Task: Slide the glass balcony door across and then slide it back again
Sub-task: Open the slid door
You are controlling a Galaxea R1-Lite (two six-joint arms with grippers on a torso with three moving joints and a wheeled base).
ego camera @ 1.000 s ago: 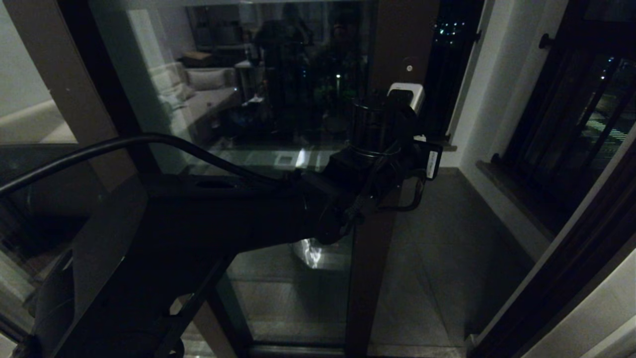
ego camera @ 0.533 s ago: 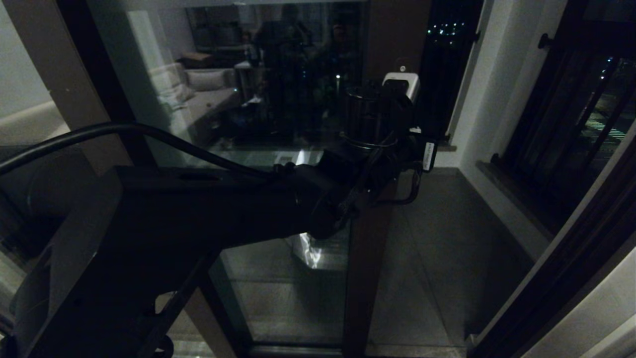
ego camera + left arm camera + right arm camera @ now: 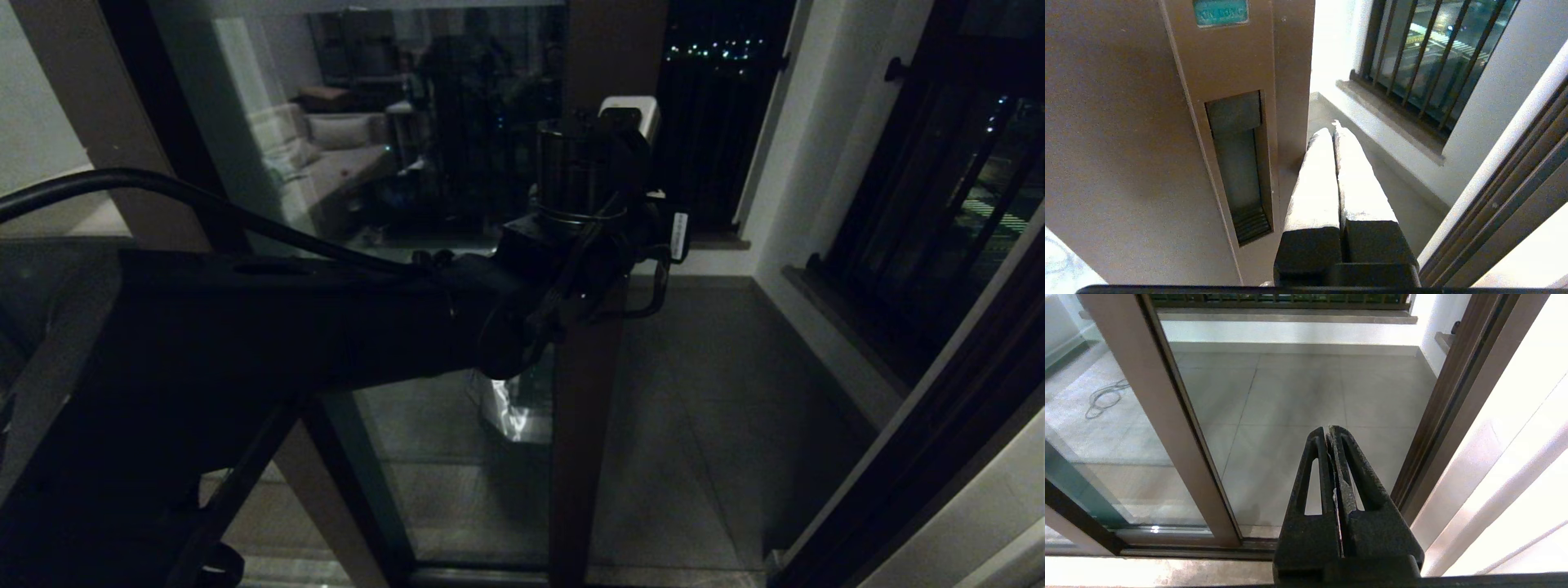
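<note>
The glass balcony door (image 3: 457, 465) is a tall reflective pane whose brown edge stile (image 3: 578, 457) stands mid-view, with an open gap to its right. In the left wrist view the stile (image 3: 1167, 163) shows its recessed vertical handle slot (image 3: 1237, 163). My left gripper (image 3: 1333, 130) is shut with nothing between its white fingers (image 3: 1314, 183), which lie along the stile's outer edge beside the slot. In the head view the left gripper (image 3: 627, 118) sits high against that stile. My right gripper (image 3: 1329, 430) is shut and empty, hanging low over the doorway floor, apart from the door (image 3: 1163, 416).
The dark door jamb (image 3: 922, 457) bounds the opening on the right. Grey balcony tiles (image 3: 718, 425) lie beyond, with a barred window (image 3: 939, 204) and ledge at the right. A plain brown stile (image 3: 106, 122) stands at the left. A loose cable (image 3: 1102, 400) lies behind the glass.
The door's edge stile has slid to the left, widening the opening. My left gripper has moved left and slightly up with it, still shut.
</note>
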